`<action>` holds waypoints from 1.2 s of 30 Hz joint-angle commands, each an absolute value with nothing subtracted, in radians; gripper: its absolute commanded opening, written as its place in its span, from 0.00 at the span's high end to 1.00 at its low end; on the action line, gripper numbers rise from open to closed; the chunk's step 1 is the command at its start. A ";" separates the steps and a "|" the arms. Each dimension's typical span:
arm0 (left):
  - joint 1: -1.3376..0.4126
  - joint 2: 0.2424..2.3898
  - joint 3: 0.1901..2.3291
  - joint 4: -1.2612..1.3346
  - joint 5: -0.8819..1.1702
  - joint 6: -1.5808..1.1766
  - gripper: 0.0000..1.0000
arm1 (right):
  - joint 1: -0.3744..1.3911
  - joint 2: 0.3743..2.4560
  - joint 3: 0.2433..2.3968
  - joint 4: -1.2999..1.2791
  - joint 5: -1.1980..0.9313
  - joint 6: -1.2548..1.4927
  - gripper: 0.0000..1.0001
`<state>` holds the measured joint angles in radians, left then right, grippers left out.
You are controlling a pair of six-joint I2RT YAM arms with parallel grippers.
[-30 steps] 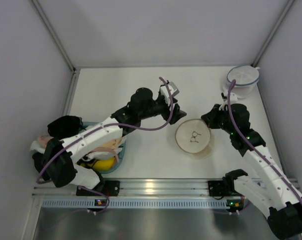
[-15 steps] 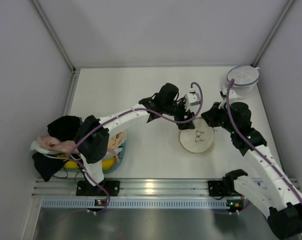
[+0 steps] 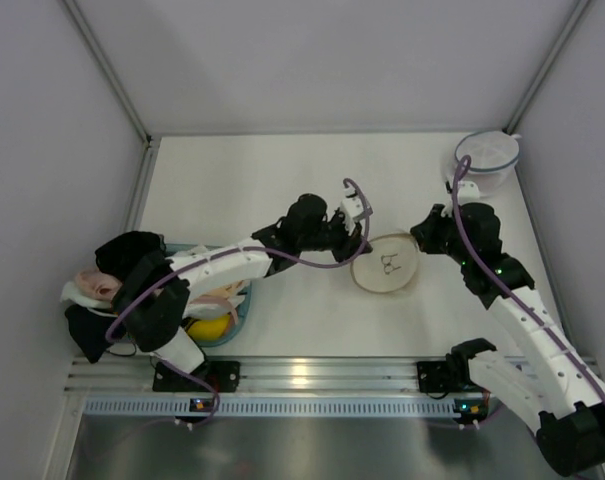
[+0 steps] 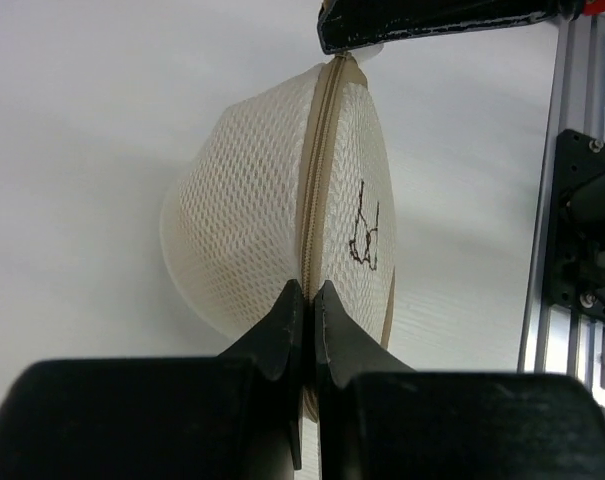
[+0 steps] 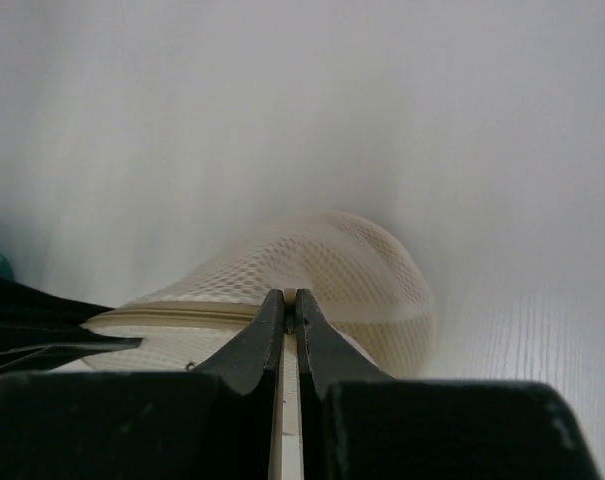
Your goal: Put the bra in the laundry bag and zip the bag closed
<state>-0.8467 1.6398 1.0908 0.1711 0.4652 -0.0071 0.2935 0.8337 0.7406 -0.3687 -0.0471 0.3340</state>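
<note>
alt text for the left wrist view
The left tool is shut on the tan zip rim of a round white mesh laundry bag on a white table. The right tool grips the rim's far end; a dark mark shows on the mesh.

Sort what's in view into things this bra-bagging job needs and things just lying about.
Job:
- laundry bag, pinched at its tan zip rim by left gripper and right gripper
- yellow bra, in the basket

Lying about:
- blue-rimmed bag
- pink garments
- black garment
- basket
</note>
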 commanded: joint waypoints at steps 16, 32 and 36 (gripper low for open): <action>-0.845 1.296 0.730 0.443 0.183 -0.278 1.00 | 0.279 0.813 0.752 -0.344 0.051 0.388 1.00; -0.758 1.447 1.174 0.170 -0.120 -0.713 1.00 | 0.256 0.881 0.872 -0.414 -0.020 0.485 0.01; -0.721 1.460 1.163 0.221 -0.133 -0.801 1.00 | 0.256 0.868 0.741 -0.202 -0.107 0.638 0.01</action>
